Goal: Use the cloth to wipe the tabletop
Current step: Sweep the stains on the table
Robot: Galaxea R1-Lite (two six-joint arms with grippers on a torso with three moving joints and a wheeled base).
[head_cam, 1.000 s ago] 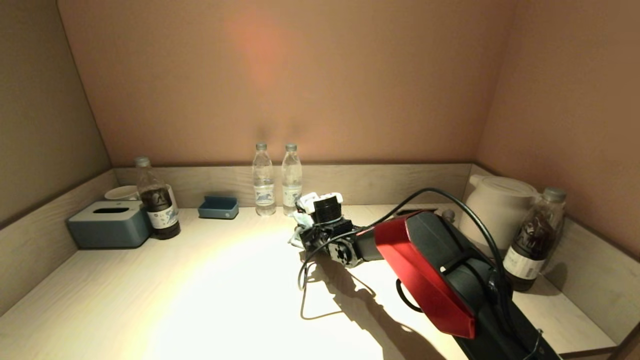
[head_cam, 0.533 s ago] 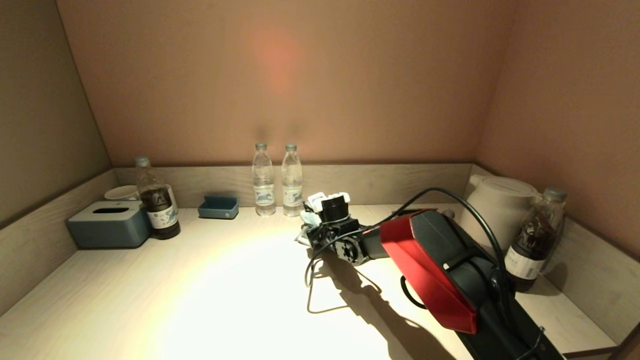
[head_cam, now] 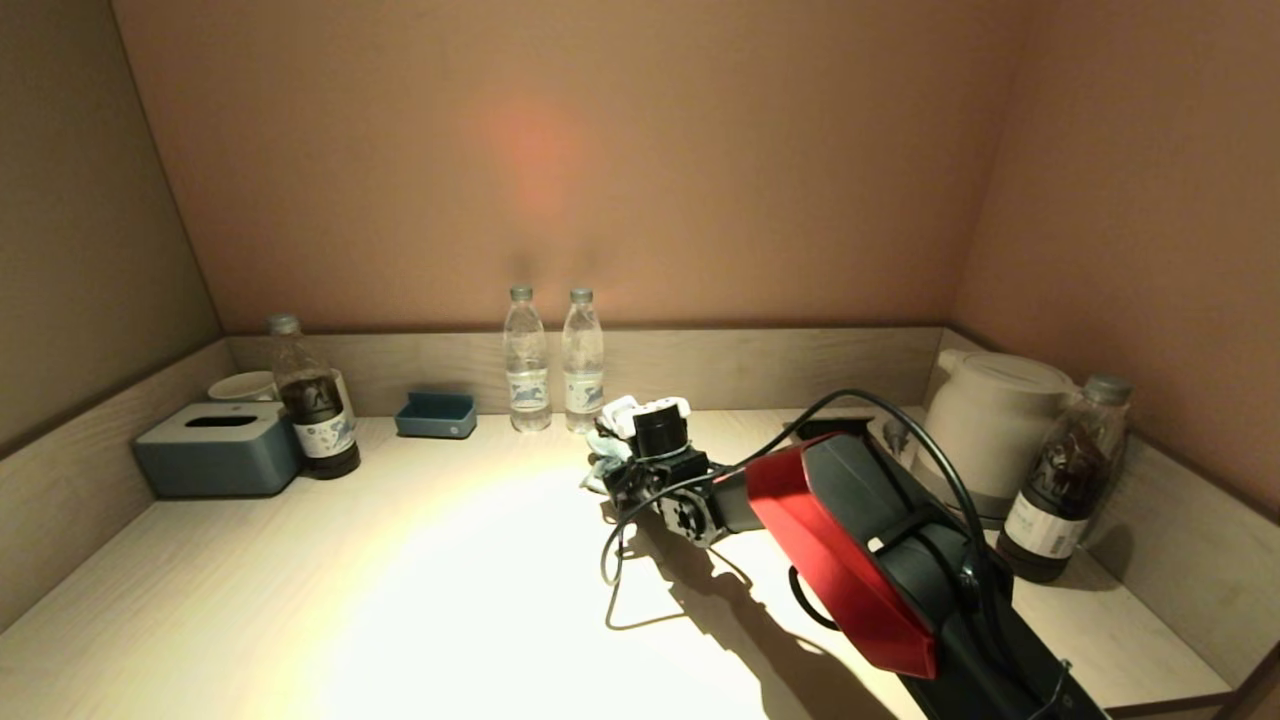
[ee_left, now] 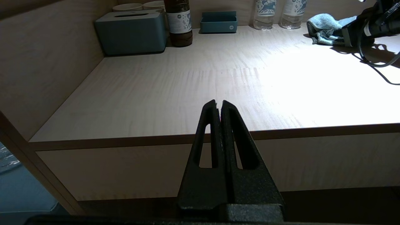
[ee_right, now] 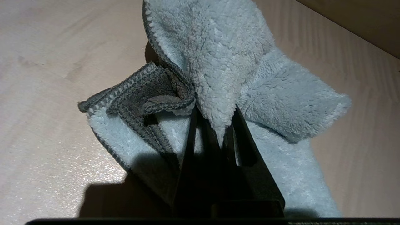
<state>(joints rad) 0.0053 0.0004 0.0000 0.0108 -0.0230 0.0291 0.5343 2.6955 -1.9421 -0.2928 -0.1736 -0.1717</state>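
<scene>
The light-blue cloth [ee_right: 218,62] with darker edging lies bunched on the pale wood-grain tabletop [head_cam: 300,560], near the back just right of the two water bottles; it also shows in the head view [head_cam: 605,450] and the left wrist view [ee_left: 325,28]. My right gripper [ee_right: 215,125] is shut on a fold of the cloth and presses it against the tabletop. My left gripper [ee_left: 218,104] is shut and empty, parked in front of the table's front edge at the left.
Two water bottles [head_cam: 555,360] stand at the back rim. A blue-grey tissue box [head_cam: 215,450], a dark drink bottle [head_cam: 315,400], cups and a small blue tray [head_cam: 436,414] are at the back left. A kettle [head_cam: 990,430] and another dark bottle [head_cam: 1065,490] stand at the right.
My right gripper with the cloth moved slightly right and toward the back, then back left and a little nearer. The left arm has not moved.
</scene>
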